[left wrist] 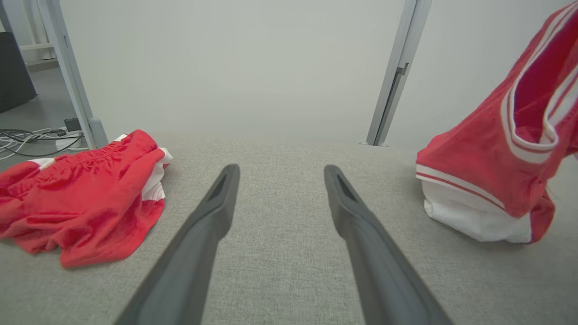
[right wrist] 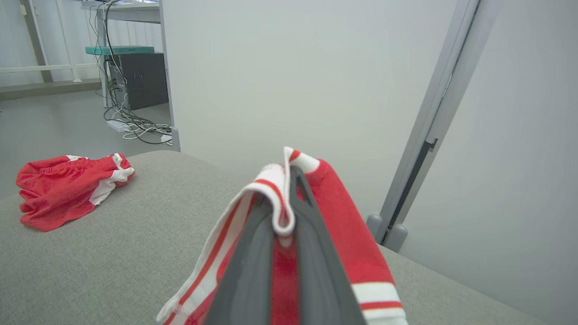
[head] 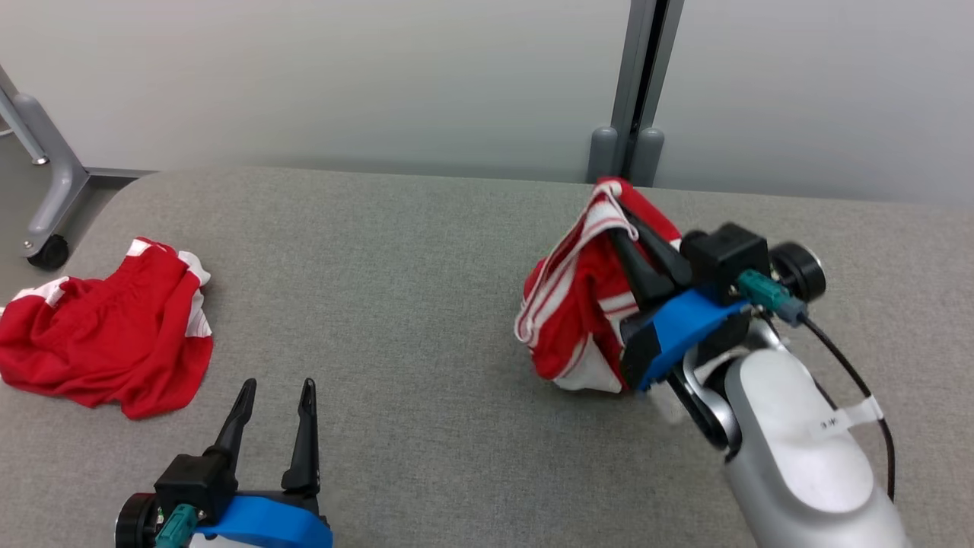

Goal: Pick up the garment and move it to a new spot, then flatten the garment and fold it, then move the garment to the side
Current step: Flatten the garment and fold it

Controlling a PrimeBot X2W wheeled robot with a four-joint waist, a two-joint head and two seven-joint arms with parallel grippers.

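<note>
Right pincer [head: 619,215], right of centre in the head view: its fingers are closed on the white-striped trim of the garment [head: 571,304], pinching it near their tips. The pale forearm [head: 791,449] rises from the lower right corner and slants toward the upper left, and the fingers carry on along the same line. The garment, red with white bands, hangs bunched from the grip to the left of the fingers. Its white lower fold reaches the worktop [head: 396,266], though contact cannot be told. Left pincer [head: 278,384], lower left: fingers spread wide, pointing up the frame, holding nothing, low over the worktop. Red shorts [head: 114,335] lie crumpled at the left edge, well apart from both pincers.
</note>
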